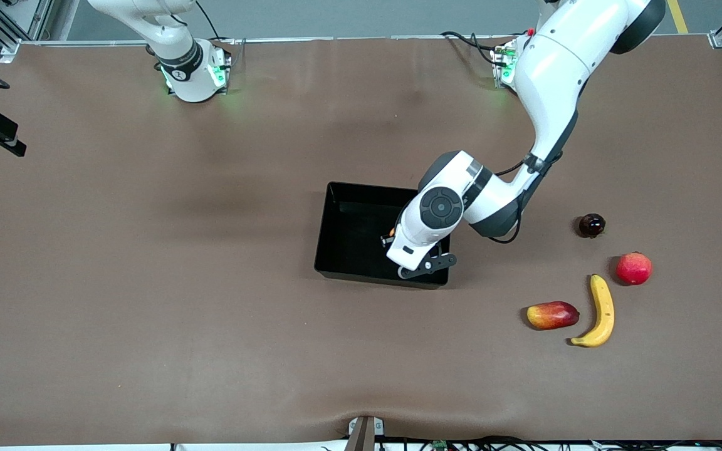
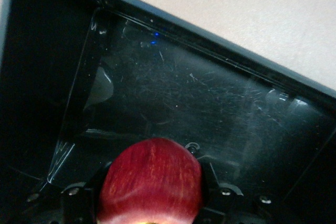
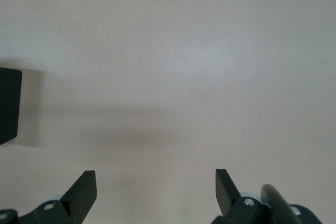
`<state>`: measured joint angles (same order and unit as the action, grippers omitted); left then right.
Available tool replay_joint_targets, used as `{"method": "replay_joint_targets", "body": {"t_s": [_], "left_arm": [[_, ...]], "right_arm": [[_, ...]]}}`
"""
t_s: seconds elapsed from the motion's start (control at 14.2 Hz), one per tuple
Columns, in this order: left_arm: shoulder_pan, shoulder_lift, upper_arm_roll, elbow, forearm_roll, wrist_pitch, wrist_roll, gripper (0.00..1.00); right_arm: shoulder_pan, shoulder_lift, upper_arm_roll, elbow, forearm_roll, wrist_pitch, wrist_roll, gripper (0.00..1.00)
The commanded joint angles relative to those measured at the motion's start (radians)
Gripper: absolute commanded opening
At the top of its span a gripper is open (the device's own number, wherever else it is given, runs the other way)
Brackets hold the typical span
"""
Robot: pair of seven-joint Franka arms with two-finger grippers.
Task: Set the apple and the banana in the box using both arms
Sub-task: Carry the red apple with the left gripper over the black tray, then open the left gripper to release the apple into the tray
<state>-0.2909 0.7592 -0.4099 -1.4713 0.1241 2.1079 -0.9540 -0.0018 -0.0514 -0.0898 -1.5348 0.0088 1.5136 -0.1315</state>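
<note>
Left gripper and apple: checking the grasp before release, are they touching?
Touching. The left wrist view shows the left gripper fingers pressed against both sides of the apple.

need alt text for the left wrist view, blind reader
The left claw grips a small round red apple with pale streaks between its black fingers, over the scuffed floor of a shallow glossy black plastic box. Brown table shows past the box's rim.

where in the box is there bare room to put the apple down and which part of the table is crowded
The box floor is bare; the left gripper holds the apple over it. Crowding is toward the left arm's end: banana, mango-like fruit, pinkish-red fruit, dark fruit. The right gripper waits open.
</note>
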Motion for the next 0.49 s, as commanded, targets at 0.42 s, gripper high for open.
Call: {"method": "replay_joint_targets", "body": {"t_s": [0.42], "left_arm": [[-0.017,0.014,0.010,-0.072,0.005,-0.071,-0.006,0.06]], "right_arm": [[-0.024,-0.007,0.007,0.002,-0.023,-0.026,-0.002,1.00]]}}
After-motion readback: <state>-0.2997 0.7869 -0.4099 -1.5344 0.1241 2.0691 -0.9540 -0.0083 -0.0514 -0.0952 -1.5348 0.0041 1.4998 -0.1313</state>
